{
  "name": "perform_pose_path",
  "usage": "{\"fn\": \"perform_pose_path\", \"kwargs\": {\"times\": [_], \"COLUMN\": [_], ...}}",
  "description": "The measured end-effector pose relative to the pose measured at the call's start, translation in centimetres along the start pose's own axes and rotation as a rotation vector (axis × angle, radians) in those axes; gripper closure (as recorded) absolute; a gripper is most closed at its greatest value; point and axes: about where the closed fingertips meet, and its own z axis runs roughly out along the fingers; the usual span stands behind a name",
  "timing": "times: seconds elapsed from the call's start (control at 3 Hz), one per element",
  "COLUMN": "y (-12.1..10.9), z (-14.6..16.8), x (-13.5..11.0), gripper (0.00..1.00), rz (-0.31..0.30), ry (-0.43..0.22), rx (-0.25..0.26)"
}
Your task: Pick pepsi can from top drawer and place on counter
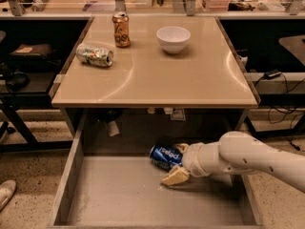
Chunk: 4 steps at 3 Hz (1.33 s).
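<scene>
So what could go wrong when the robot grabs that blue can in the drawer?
The pepsi can lies on its side by the end effector in the top drawer, so it might roll away. It also sits near the counter front edge, so lifting straight up might bump it.

Probably a lab: cabled workbenches [293,46].

An orange-brown can [121,29] stands upright, a green-and-white can [95,55] lies on its side near its front left, a white bowl [173,38] sits right of both; a shoe tip [7,193] shows on the floor [28,166], lower left; the gripper [177,162] is low, right of centre
</scene>
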Motion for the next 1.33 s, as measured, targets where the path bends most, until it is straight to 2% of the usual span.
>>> {"fn": "perform_pose_path", "kwargs": {"times": [0.67, 1.0, 1.33], "y": [0.0, 0.0, 0.2], "z": [0.0, -0.2, -3.2], "x": [0.0, -0.1, -1.1], "gripper": [0.88, 1.0, 1.0], "rz": [0.0, 0.0, -0.015], "ry": [0.0, 0.0, 0.005], "rx": [0.0, 0.0, 0.022]}}
